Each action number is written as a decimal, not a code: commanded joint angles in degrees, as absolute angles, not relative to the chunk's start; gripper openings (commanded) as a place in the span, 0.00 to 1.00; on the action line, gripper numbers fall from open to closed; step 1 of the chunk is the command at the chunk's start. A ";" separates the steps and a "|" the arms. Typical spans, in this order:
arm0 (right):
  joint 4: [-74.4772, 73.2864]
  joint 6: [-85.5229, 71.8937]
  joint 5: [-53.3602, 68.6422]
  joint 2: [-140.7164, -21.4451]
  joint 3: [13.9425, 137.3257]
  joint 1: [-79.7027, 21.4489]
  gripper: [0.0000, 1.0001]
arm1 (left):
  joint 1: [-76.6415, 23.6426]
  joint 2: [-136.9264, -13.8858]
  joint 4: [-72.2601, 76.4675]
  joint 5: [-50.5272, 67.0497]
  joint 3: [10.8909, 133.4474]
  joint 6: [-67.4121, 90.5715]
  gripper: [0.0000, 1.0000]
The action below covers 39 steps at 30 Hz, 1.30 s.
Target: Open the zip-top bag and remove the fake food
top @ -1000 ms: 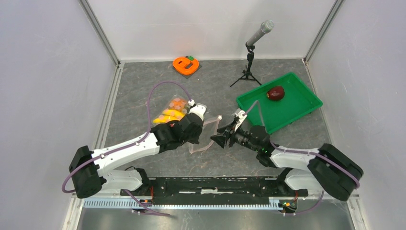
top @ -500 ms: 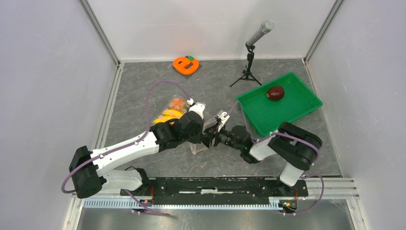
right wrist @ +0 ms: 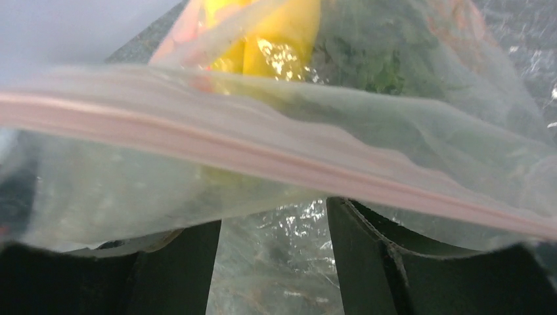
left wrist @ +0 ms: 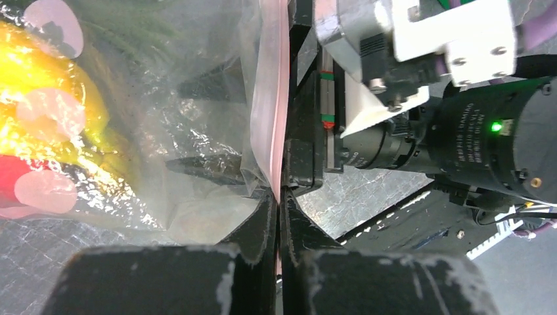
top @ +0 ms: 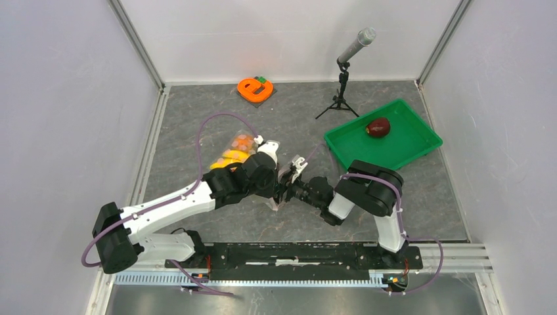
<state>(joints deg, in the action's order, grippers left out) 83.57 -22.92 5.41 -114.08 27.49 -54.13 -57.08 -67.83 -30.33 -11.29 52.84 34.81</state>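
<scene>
Fingers of the left gripper (left wrist: 278, 200) are pressed together on the pink zip strip (left wrist: 270, 98) of the clear, floppy, pink-dotted zip-top bag (left wrist: 197, 131), holding that lip on edge near the middle of the grey table (top: 197, 118). Facing it, the right gripper (right wrist: 274, 216) has its two dark fingers spread. The left wrist view shows their tips through the film, so they seem to be inside the mouth, and the strip drapes across the right wrist camera.

The step in hand, as I judge it, is reaching in for the next piece. To do it well, the left pinch should hold firm and draw slightly away so the mouth gapes. The right should go in low and straight and close only once a fruit, and no film, sits between its fingers.

Beyond the mouth the bag's body lies on the table with the yellow plastic banana bunch (right wrist: 276, 39), a red plastic apple (left wrist: 10, 177) and the green leaves of the orange pineapple (right wrist: 374, 65) inside. Farther right, the dark maroon rounded fruit (top: 378, 126) already lies in the green plastic tray (top: 420, 147).
</scene>
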 commanded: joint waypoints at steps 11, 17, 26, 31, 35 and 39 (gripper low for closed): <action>99.86 -23.23 8.53 -120.72 33.41 -56.30 0.71 | -57.72 -66.86 -21.62 -2.40 55.52 40.45 0.02; 99.88 -23.67 9.00 -121.84 34.60 -56.22 0.72 | -57.68 -64.65 -23.42 -5.15 53.80 40.63 0.05; 100.94 -22.05 9.26 -119.36 30.86 -56.23 0.72 | -53.08 -58.81 -32.62 -12.44 54.90 38.27 0.74; 99.44 -19.56 9.28 -115.72 28.29 -56.26 0.72 | -41.93 -53.72 -34.82 -11.92 51.72 37.41 0.78; 97.36 -17.56 9.13 -113.63 27.44 -56.24 0.73 | -33.76 -50.92 -34.99 -12.66 47.91 36.83 0.81; 96.96 -17.53 9.08 -112.77 27.06 -56.21 0.73 | -25.65 -50.18 -34.53 -11.40 44.29 38.07 0.82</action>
